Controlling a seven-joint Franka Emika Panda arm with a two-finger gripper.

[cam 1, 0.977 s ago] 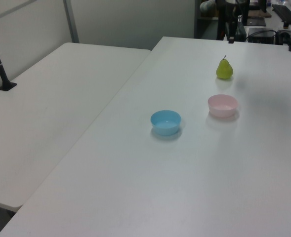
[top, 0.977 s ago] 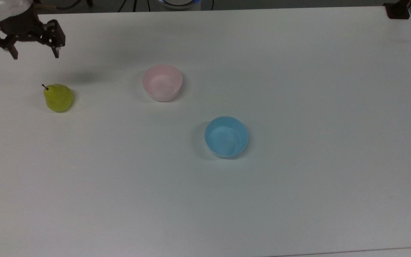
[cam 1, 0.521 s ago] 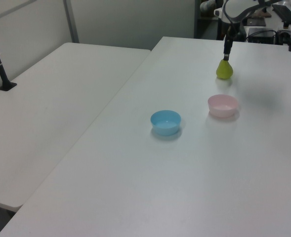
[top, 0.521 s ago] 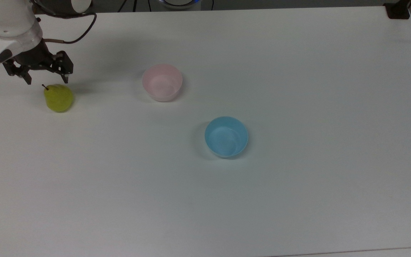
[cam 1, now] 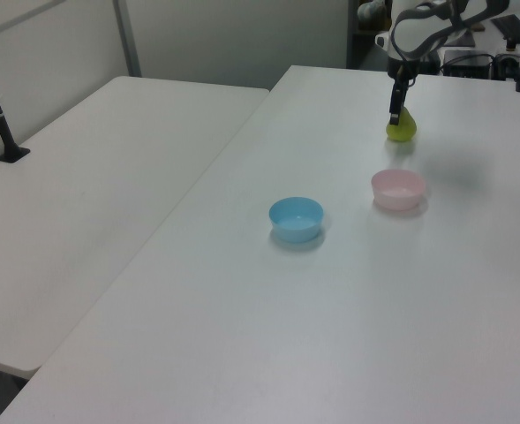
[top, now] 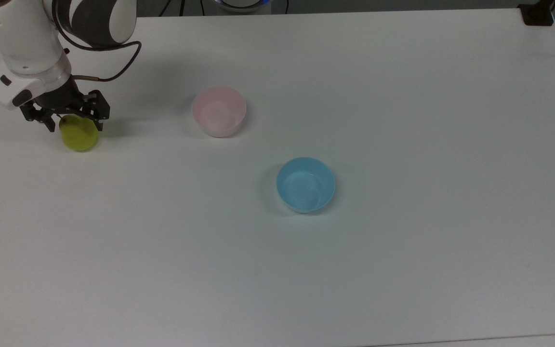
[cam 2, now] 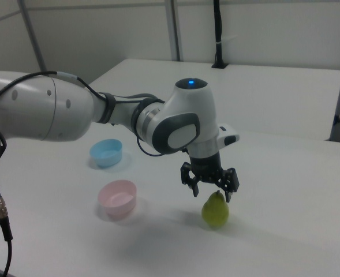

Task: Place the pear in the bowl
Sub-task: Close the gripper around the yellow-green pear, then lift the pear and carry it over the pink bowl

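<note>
The yellow-green pear stands upright on the white table near the top view's left edge. My gripper is open and hangs right over it, one finger on each side of the pear's top, with no contact that I can make out. In the right view the gripper straddles the pear at stem height. The pale pink bowl is empty, to the top view's right of the pear. The left view has the gripper at the pear, beyond the pink bowl.
A light blue bowl sits empty nearer the table's middle, lower right of the pink bowl in the top view. A black clamp is at the top view's upper right corner. A second table adjoins in the left view.
The gripper came down from the top view's upper left corner and moved over the pear, its open fingers now flanking the pear's top. The pear and both bowls stayed put.
</note>
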